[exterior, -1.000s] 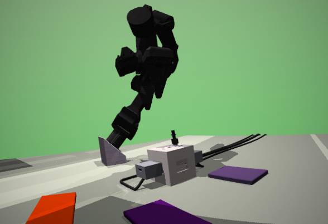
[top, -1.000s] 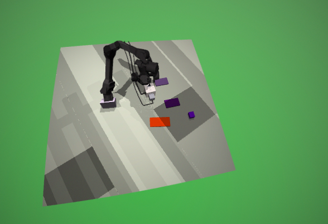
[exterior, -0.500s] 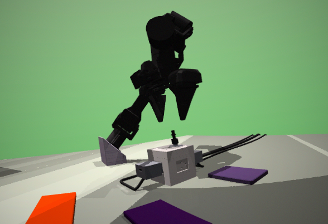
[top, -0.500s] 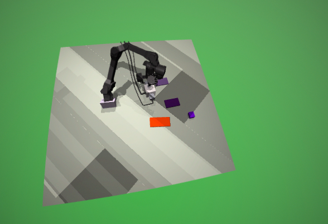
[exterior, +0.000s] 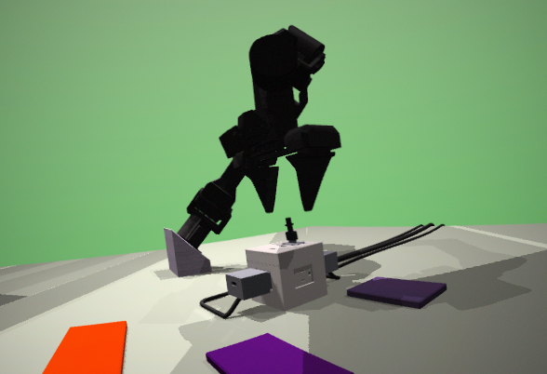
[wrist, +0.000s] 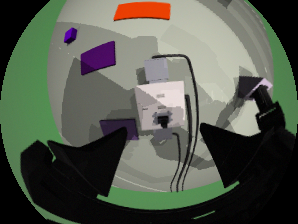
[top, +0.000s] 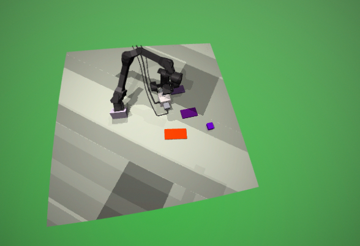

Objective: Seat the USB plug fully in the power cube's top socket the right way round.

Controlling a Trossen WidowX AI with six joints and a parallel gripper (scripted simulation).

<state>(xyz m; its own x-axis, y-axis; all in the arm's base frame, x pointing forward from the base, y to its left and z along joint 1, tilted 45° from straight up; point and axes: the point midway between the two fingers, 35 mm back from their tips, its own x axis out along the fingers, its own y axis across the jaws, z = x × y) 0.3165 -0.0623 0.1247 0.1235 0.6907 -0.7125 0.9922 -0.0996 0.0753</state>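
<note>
The pale power cube [top: 164,98] [exterior: 290,288] [wrist: 172,95] stands on the table. The small black USB plug [exterior: 291,234] [wrist: 163,120] stands upright in the socket on its top, near one edge of that face. Which way round it sits and how deep it is cannot be told. My gripper [exterior: 288,210] [wrist: 164,129] is open and empty, pointing down. Its fingertips are a little above the plug, one on each side of it in the exterior view. In the top view the arm hides the plug.
A grey block [top: 166,106] [exterior: 248,284] [wrist: 156,69] with a looped cable juts from one cube side, another grey block [exterior: 330,260] from the opposite side. Cables trail away. Nearby lie an orange slab [top: 175,134], a purple slab [top: 188,112], a darker purple slab [exterior: 395,292] and a small purple cube [top: 210,126].
</note>
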